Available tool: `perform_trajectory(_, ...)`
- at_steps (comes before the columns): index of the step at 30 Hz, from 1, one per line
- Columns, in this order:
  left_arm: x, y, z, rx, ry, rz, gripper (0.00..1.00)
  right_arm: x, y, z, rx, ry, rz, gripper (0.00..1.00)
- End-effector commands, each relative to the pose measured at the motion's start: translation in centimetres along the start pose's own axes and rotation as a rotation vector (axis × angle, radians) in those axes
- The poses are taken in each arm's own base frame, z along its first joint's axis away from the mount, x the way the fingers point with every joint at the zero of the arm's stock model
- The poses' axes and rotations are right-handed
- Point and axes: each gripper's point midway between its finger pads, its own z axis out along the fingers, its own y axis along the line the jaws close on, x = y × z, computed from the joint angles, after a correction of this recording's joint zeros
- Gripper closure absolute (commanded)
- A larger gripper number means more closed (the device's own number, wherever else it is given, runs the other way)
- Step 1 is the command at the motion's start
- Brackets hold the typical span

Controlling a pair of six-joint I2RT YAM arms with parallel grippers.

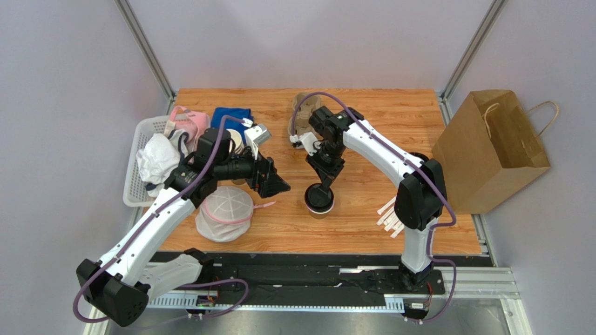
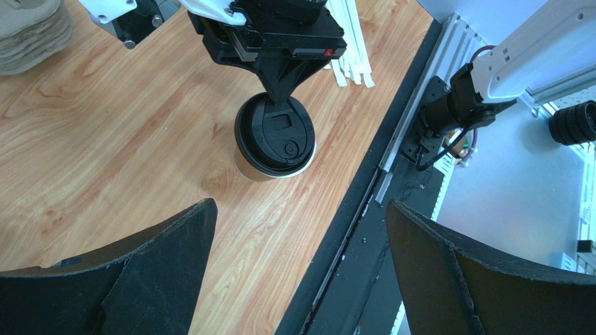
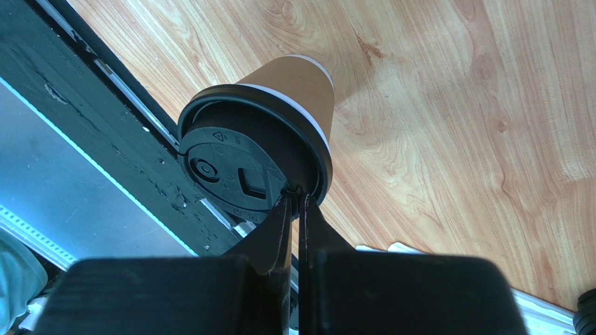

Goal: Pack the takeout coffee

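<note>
The takeout coffee (image 1: 319, 199) stood upright on the table (image 1: 364, 209), well apart from the paper bag (image 1: 490, 150). The right gripper (image 3: 294, 199), jaws clenched empty, touched the lid (image 3: 238, 167) rim, so lid seating appeared to be in hand. The left gripper (image 2: 297, 206) hung released nearby. The next move probably called for a grasp on the cup body.

Left wrist view: both fingers of the left pincer (image 2: 301, 209) run off the lower edge. A cardboard stack (image 2: 28, 31) is cut by the upper left corner. White strips (image 2: 353, 49) at top centre are partly covered by the right pincer (image 2: 278, 105). Right wrist view: that pincer's body fills the bottom, out of focus, and hides the near rim of the takeout coffee (image 3: 297, 84) lid. Whether anything is pinched between its closed tips cannot be determined. Overhead view: the left arm masks part of the basket (image 1: 133, 187) at left.
</note>
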Motion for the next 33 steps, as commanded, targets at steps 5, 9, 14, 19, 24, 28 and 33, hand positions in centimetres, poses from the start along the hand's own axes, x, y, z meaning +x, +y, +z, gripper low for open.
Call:
perform_trajectory(5, -0.7, -0.3, 0.1, 0.018, -0.029, 0.009, 0.01, 4.5, 2.6, -2.6, -0.068, 0.133, 0.021, 1.0)
perform_trajectory(9, -0.8, -0.2, 0.3, 0.021, -0.025, 0.004, 0.01, 4.8, 2.5, -2.5, -0.059, 0.141, 0.019, 1.0)
perform_trajectory(14, -0.8, -0.2, 0.3, 0.021, -0.025, 0.003, 0.01, 4.8, 2.2, -2.3, -0.055, 0.151, 0.025, 1.0)
perform_trajectory(19, -0.7, -0.1, 0.2, 0.019, -0.021, 0.003, 0.01, 4.6, 2.2, -2.0, -0.061, 0.155, 0.026, 1.0)
perform_trajectory(24, -0.6, -0.1, 0.3, 0.017, -0.02, 0.0, 0.01, 4.6, 2.3, -1.8, -0.072, 0.17, 0.033, 0.93)
perform_trajectory(28, -0.6, 0.0, 0.3, 0.015, -0.021, 0.002, 0.01, 4.7, 2.3, -1.5, -0.083, 0.18, 0.038, 0.83)
perform_trajectory(33, -0.5, 0.1, 0.4, 0.011, -0.014, -0.004, 0.01, 4.4, 2.3, -1.6, -0.08, 0.176, 0.036, 0.72)
